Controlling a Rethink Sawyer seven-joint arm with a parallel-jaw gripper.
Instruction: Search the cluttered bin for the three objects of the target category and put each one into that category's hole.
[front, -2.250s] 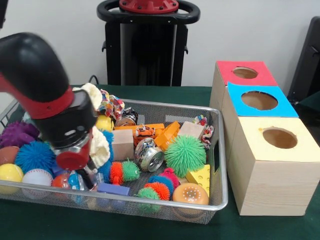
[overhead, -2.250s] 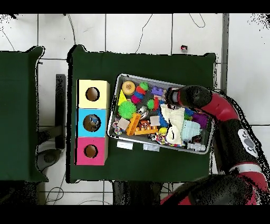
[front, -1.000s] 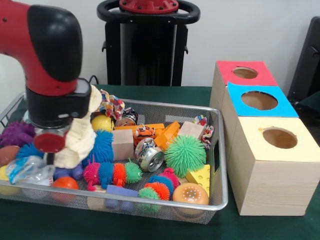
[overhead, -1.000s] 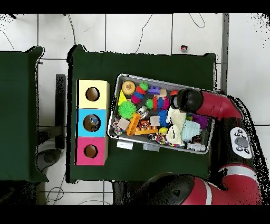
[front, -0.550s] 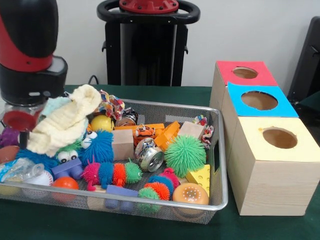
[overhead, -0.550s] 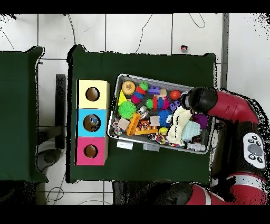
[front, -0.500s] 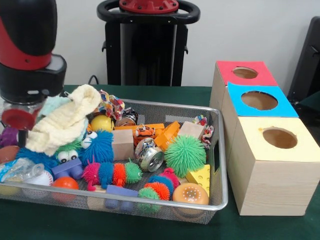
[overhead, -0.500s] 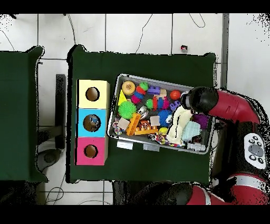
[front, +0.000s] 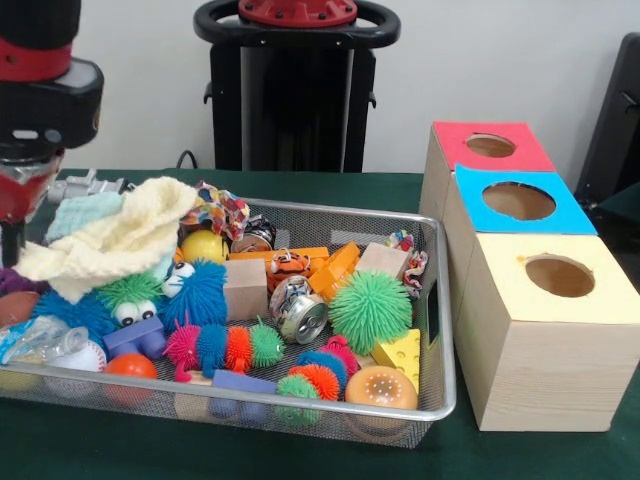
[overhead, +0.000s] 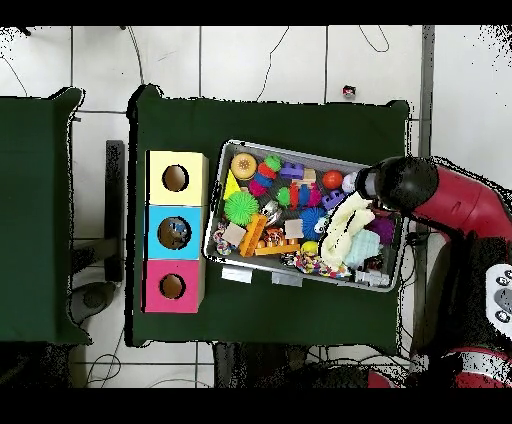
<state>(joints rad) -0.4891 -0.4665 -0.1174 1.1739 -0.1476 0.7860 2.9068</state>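
Bare green surface (front: 120, 450) in front of the wire bin (front: 440, 330) and beside the three boxes (front: 545, 340). Bin packed with spiky balls (front: 370, 310), blocks (front: 245, 288) and a can (front: 300, 315). Yellow cloth (front: 110, 240) draped over the toys at the bin's left end, one end in the claw (front: 15, 225). The claw is closed on the cloth.
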